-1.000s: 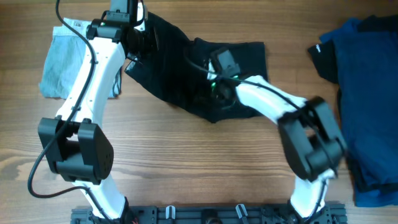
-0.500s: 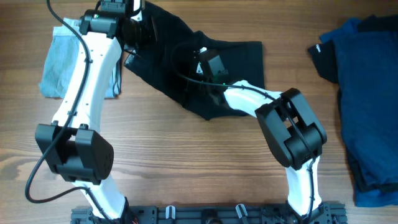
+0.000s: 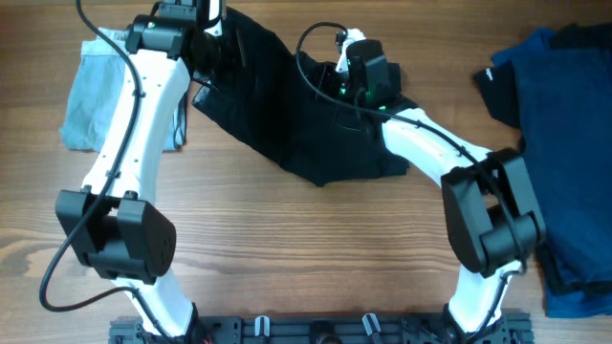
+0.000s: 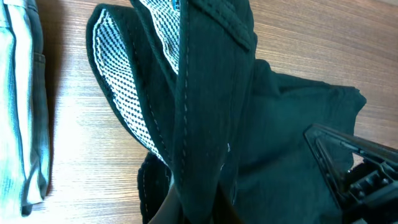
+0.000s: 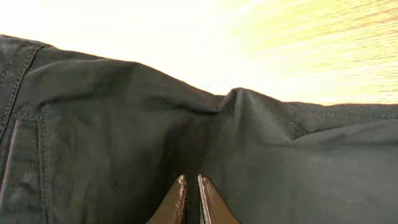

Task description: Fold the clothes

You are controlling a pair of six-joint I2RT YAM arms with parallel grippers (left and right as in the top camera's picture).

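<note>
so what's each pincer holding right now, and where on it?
Only one pinches the black shorts: left pincer at a bunched edge by the mesh lining, right pincer empty above them.

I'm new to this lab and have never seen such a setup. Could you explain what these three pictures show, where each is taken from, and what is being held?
These are two white robot arms at a wooden table, each ending in a two-finger gripper. One picture looks straight down from above; the other two come from small cameras on each wrist.

In the overhead view, black shorts lie spread in the middle. A folded pale-blue garment sits at the table's left edge, and a pile of navy clothes at its right.

The left gripper is shut on the shorts' upper corner; its wrist camera shows the waistband lifted, with a white mesh lining showing. The right gripper is closed, its fingertips empty above the same black cloth.
</note>
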